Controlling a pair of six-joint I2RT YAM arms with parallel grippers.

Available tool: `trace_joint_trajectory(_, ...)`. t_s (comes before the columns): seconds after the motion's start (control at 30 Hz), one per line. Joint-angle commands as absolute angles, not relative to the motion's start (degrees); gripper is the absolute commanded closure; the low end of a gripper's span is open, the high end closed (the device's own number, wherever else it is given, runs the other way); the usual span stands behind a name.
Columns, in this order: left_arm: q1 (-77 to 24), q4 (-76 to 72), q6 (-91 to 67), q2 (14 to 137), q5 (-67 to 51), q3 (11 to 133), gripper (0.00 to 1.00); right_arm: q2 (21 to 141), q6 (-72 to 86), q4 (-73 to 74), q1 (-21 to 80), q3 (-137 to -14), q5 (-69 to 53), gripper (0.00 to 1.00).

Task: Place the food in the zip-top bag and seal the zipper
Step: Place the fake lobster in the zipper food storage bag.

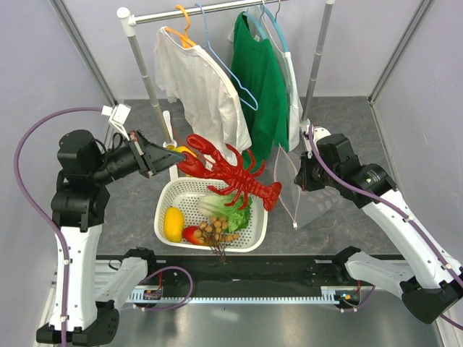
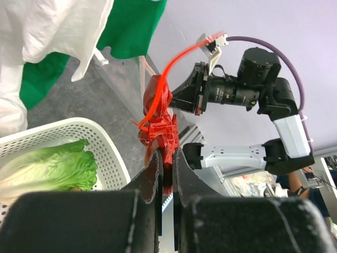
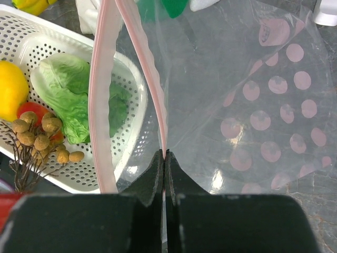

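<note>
Two firm holds for you: left gripper (image 2: 166, 156) clamps the lobster (image 1: 239, 177) near the basket (image 1: 242, 244), right gripper (image 3: 165, 156) pinches the bag's (image 3: 253, 105) zipper (image 3: 98, 105).

White-and-black arms (image 1: 74, 260), black end effectors (image 2: 167, 158), looping purple cables (image 1: 72, 110).

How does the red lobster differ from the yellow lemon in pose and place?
The lobster is red, long and held up by the left pincer over the basket; the lemon is yellow, rounded and lies inside that basket. The lobster is far bigger than the lemon. Neither is in the bag yet.
</note>
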State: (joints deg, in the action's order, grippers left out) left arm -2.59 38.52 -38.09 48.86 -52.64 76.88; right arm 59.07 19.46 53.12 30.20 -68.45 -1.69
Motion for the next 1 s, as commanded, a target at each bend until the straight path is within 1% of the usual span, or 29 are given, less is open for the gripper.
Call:
trace_joint_trajectory(0.0,-5.9,37.5,-37.2,51.1,-44.0,79.3,0.98,58.5,20.6,50.6,30.1,-70.8,-2.9,1.00)
trace_joint_trajectory(0.1,-8.2,37.7,-38.3,53.0,-41.5,79.3,0.98,59.0,20.9,50.2,30.1,-70.9,-3.9,1.00)
trace_joint_trajectory(0.23,-12.5,37.4,-39.4,55.5,-36.0,80.8,0.98,59.3,21.7,49.7,30.1,-70.9,-2.2,1.00)
trace_joint_trajectory(0.4,-18.1,36.3,-40.1,57.2,-30.1,82.7,0.98,59.2,23.4,49.2,30.1,-69.3,2.0,1.00)
trace_joint_trajectory(0.57,-21.6,35.5,-40.1,58.3,-25.8,84.5,0.98,59.3,25.7,49.3,30.1,-68.2,5.6,1.00)
trace_joint_trajectory(0.8,-32.6,34.5,-38.5,62.0,-16.9,87.8,0.98,58.4,28.3,49.1,30.0,-66.5,6.5,1.00)
trace_joint_trajectory(0.97,-39.9,34.5,-34.0,65.6,-9.2,90.6,0.98,57.2,29.0,50.3,29.7,-66.8,8.0,1.00)
